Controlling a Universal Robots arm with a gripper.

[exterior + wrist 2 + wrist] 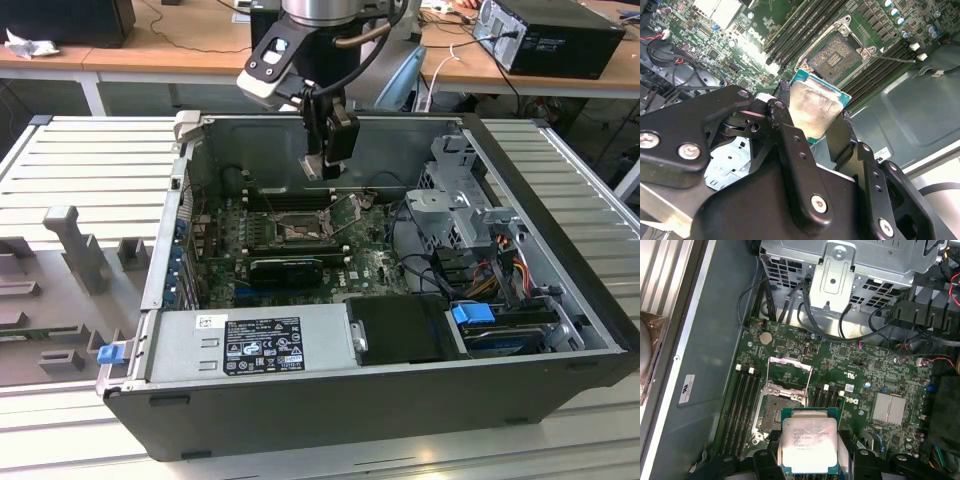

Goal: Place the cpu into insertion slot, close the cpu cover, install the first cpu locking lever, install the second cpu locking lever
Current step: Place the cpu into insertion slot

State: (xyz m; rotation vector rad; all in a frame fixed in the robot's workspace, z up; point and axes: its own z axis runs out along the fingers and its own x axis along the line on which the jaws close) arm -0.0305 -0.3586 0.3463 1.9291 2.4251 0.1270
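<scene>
Grips the cpu point(809, 444) by two opposite edges in the gripper point(809, 457), fingers point(847, 452) closed hard against it. Carries it in the air, clear of the board point(865, 370) and not yet seated in the slot point(776, 416). Turns the pale printed face toward the first wrist view, with a thin green border around it. Being square, offers no long axis. Lines its edges up roughly with the slot's edges.

In the second wrist view, shows the same cpu point(812, 107) between the fingers of the gripper point(812, 120), with the slot point(839, 55) just past it. Leaves the slot bare and dark, ringed by a silvery rim. Has the cover point(790, 362) swung up off the slot, its centre cut-out open. Lays a thin lever point(892, 58) beside the slot, unlatched.

Cuts off the cpu's near edge at the first wrist view's border and buries its two gripped edges under the fingers. Hides its lower part behind a black finger link in the second wrist view. Covers one slot corner with the cpu in the first wrist view.

In the exterior view, hangs the gripper point(322, 168) over the open case point(300, 400), above and behind the slot point(298, 232). Makes the cpu too small to pick out there.
</scene>
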